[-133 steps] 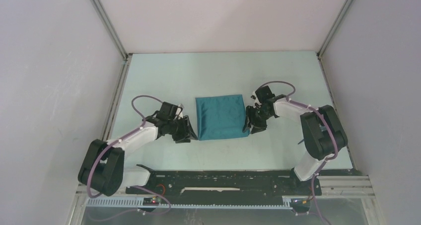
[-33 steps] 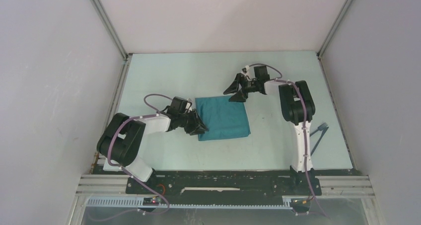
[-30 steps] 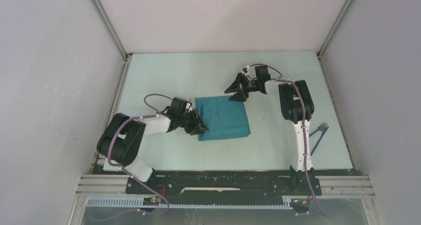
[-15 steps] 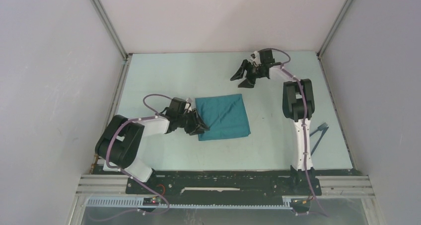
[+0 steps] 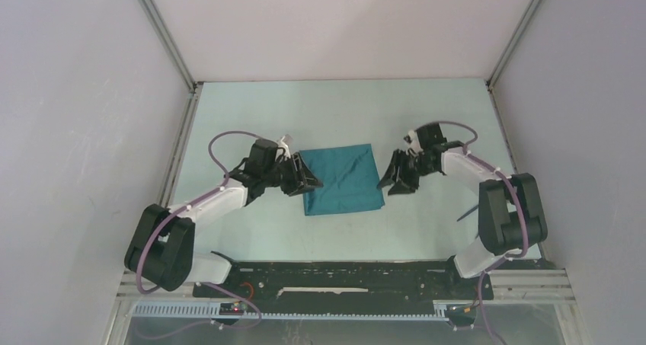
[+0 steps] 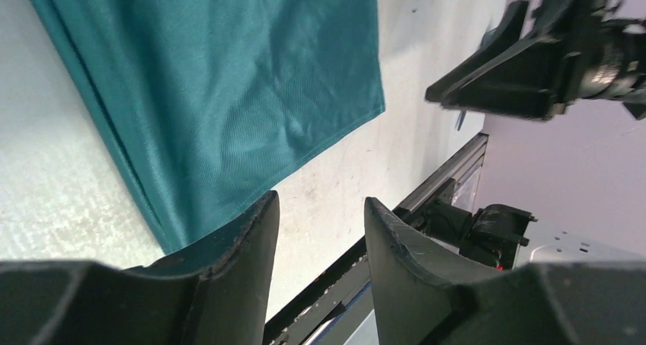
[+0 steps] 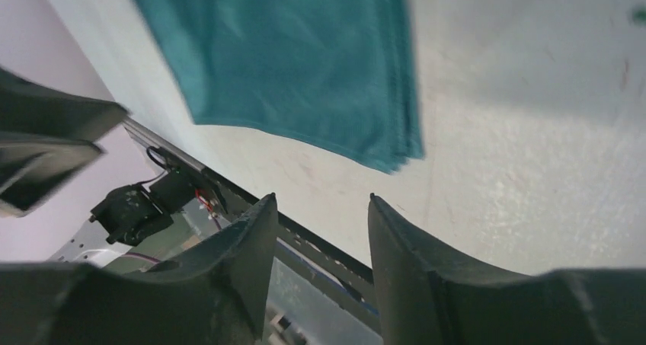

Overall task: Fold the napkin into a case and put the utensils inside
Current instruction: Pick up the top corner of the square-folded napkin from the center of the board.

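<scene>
While the matte teal cloth napkin (image 5: 340,179) lies folded square at mid-table in the overhead view, the left gripper (image 5: 308,177) sits at its left edge and the right gripper (image 5: 391,183) just beside its right edge. From the left wrist, the jaws stand partly apart and empty, with the cloth's near corner by one finger. From the right wrist, the jaws are likewise parted and empty, short of the layered edge. The best next move, I judge, is to pinch every layer at matching corners and fold evenly.

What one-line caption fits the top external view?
Folded teal napkin flat on the table, left gripper and right gripper open at its opposite sides.
</scene>
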Tool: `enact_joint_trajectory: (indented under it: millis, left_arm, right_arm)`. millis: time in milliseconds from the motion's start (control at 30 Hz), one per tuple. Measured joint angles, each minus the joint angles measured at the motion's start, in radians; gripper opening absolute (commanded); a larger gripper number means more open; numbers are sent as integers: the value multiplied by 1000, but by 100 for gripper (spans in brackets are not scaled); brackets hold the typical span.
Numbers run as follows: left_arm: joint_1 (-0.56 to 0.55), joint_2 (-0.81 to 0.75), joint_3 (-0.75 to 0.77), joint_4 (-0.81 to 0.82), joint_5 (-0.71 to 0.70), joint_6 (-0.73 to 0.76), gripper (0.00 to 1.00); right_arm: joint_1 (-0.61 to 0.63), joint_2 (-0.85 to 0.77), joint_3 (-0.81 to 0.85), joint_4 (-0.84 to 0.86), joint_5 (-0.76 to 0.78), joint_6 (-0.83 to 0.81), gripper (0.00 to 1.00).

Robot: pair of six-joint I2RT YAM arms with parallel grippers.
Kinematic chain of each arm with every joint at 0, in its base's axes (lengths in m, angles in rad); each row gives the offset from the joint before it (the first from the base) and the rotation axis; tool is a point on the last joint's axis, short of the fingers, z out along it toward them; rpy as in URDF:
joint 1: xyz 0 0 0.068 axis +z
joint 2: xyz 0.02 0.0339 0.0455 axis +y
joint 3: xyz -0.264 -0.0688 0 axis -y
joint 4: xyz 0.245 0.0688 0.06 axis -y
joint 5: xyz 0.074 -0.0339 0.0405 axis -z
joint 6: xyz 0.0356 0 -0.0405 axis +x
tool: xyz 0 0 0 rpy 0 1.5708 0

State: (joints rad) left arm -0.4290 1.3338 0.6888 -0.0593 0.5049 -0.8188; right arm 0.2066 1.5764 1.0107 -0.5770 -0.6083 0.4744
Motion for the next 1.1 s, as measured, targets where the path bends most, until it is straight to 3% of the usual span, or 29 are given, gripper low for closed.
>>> enact_joint_trajectory:
  millis: [167, 467, 633, 1100]
  left_arm:
    - [0, 48, -15, -19, -4, 26, 43]
    - [0, 131, -62, 7, -23, 34, 34]
    - [0, 142, -105, 28, -32, 34, 33]
    - [0, 159, -153, 96, -32, 24, 31]
  right_arm:
    - [-24, 50, -155, 27, -40, 0, 55]
    - [-42, 98, -159, 122, -97, -5, 47]
    - [-55, 143, -159, 143, -109, -8, 38]
    - [-40, 172, -159, 180, -134, -8, 34]
